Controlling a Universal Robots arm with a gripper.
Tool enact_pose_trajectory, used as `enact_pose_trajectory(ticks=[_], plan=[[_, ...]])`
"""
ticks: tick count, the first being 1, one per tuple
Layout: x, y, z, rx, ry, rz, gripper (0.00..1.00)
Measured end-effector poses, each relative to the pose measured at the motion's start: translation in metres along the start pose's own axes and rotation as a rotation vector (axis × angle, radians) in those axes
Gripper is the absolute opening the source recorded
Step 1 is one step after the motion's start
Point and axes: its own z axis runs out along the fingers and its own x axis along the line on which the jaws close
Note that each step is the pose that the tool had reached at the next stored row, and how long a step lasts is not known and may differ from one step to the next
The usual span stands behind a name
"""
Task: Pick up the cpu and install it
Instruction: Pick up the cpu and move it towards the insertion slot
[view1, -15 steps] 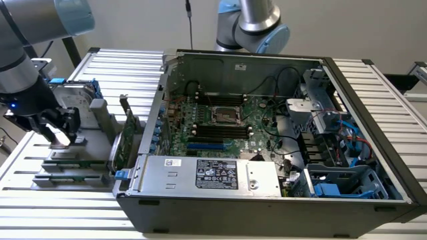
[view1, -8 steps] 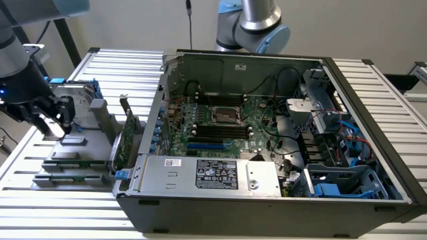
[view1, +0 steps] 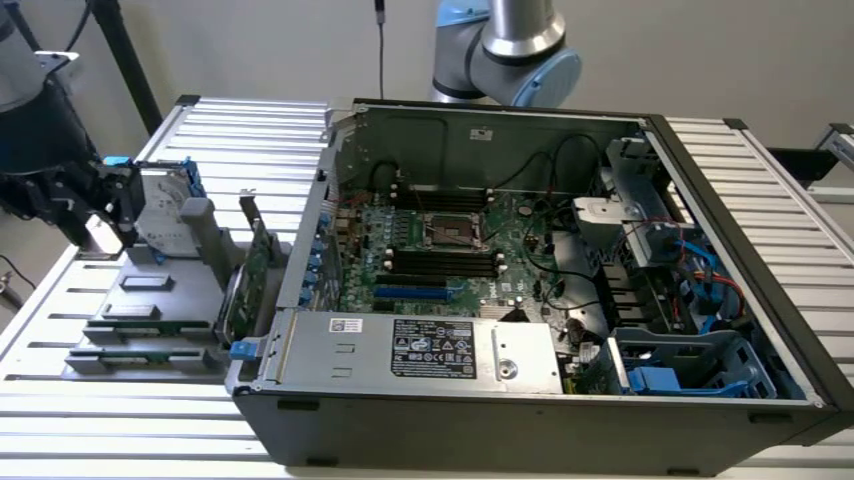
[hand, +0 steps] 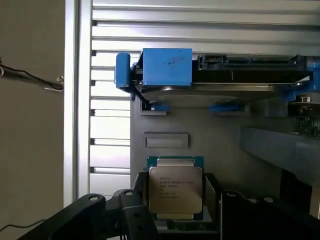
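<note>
The cpu (hand: 175, 187), a small square chip with a dull silver top and green edge, sits between the two black fingers of my gripper (hand: 176, 202). The fingers press on its two opposite sides, so the gripper is shut on it, above the grey parts holder (hand: 225, 145). In the exterior view my gripper (view1: 96, 205) hangs at the far left, beside the holder (view1: 160, 300). The open computer case (view1: 747, 300) lies at the middle, with the motherboard's cpu socket (view1: 451, 232) showing inside.
A silver hard drive in a blue bracket (hand: 220, 90) stands on edge in the holder, just beyond the cpu. A green circuit card (view1: 247, 275) stands upright between holder and case. The case wall (view1: 320, 220) rises next to the card. Cables and a power supply (view1: 427, 345) fill the case.
</note>
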Motion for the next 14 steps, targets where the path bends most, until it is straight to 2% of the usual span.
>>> enact_pose_trajectory(ticks=[6, 14], plan=[[-0.014, 0.0008, -0.0273, -0.0001, 0.0034, 0.0, 0.55], [-0.048, 0.0016, -0.064, -0.0009, 0.012, -0.003, 0.55]])
